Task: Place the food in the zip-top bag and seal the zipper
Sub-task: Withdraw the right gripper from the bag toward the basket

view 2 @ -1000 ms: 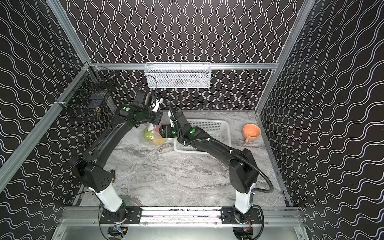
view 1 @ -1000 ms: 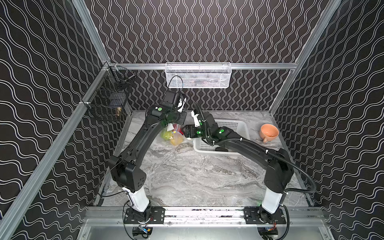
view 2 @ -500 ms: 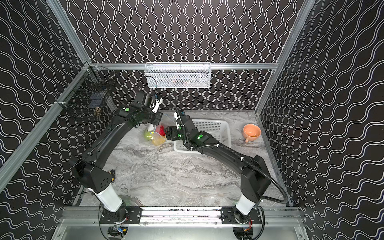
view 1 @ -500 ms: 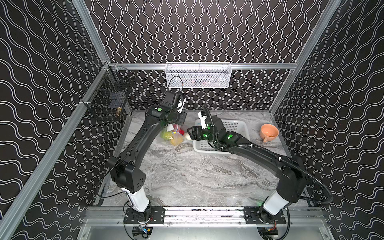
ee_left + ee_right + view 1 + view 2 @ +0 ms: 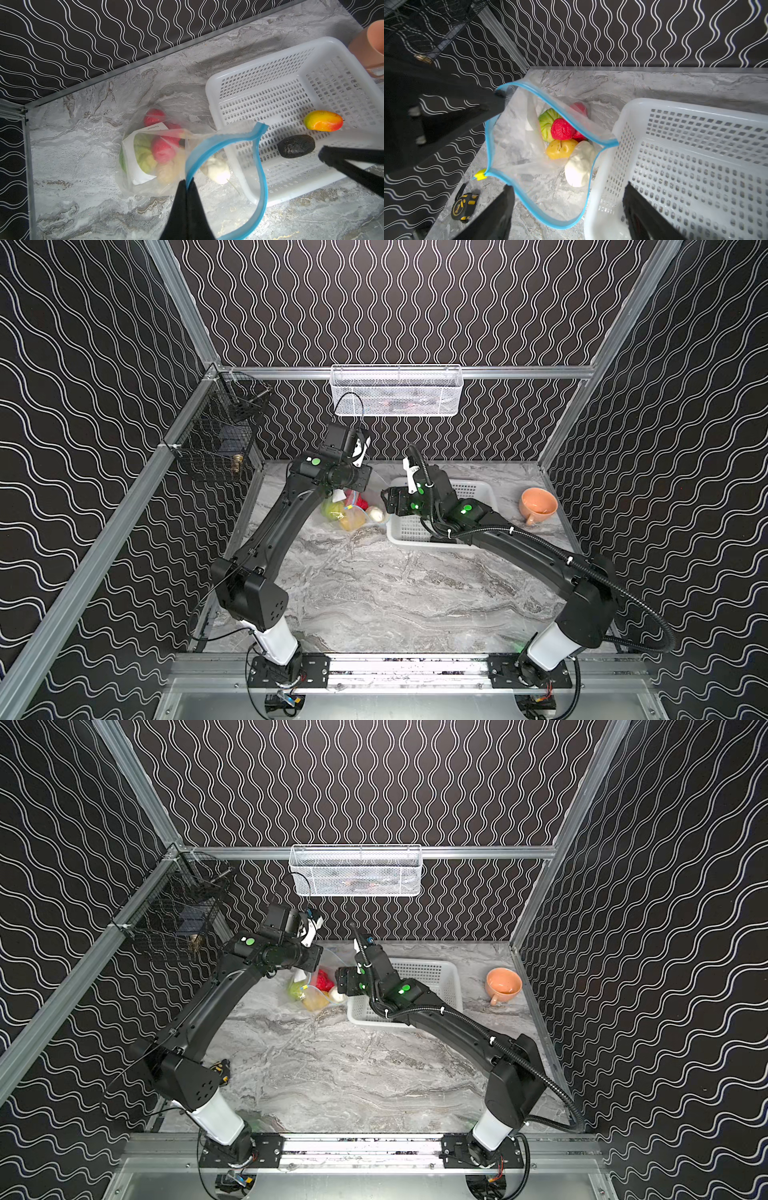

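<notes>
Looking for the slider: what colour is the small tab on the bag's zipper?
Yellow; the tab shows best in the right wrist view.

The walls [image 5: 415, 302] are black with white wavy lines, the surface [image 5: 374, 593] is grey marble with darker veins, and the left arm [image 5: 282, 526] and right arm [image 5: 532, 551] are black with green lights and white bases. The zip-top bag [image 5: 512, 133] is clear, with a light-blue zipper [image 5: 262, 182], a yellow tab [image 5: 480, 175] and a white label [image 5: 138, 173], and through it show a ribbed green melon [image 5: 546, 121], red strawberries [image 5: 561, 129], a yellow lemon [image 5: 559, 149] and a white radish [image 5: 579, 164]. On the right, the perforated basket [image 5: 685, 108] is white, the avocado [image 5: 296, 146] in it black and the mango [image 5: 323, 123] orange-yellow blushed red, the cup [image 5: 537, 503] at far right is terracotta orange, and the tape measure [image 5: 464, 205] at near left is black and yellow.
</notes>
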